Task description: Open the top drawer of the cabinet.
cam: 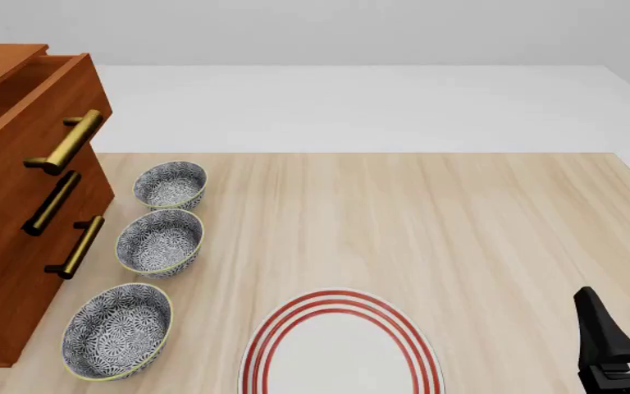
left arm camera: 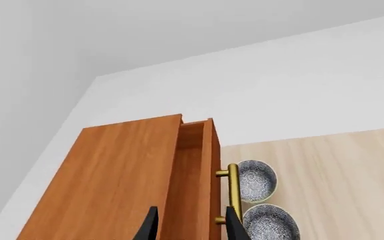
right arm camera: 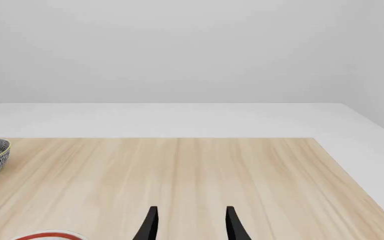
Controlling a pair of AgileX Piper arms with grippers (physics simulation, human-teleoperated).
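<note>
The cabinet [cam: 9,246] stands at the far left of the table [cam: 458,230], beside three bowls [cam: 162,242]. Its top drawer [cam: 47,98] is already pulled out a little. My left gripper [left arm camera: 188,227] has its fingers apart and holds nothing; it is over the drawer, one tip near the handle [left arm camera: 233,187]. The right gripper [right arm camera: 188,225] is also spread and idle. I judge the drawer stiff and rather heavy, so I would grip the smooth brass bar at its middle.
</note>
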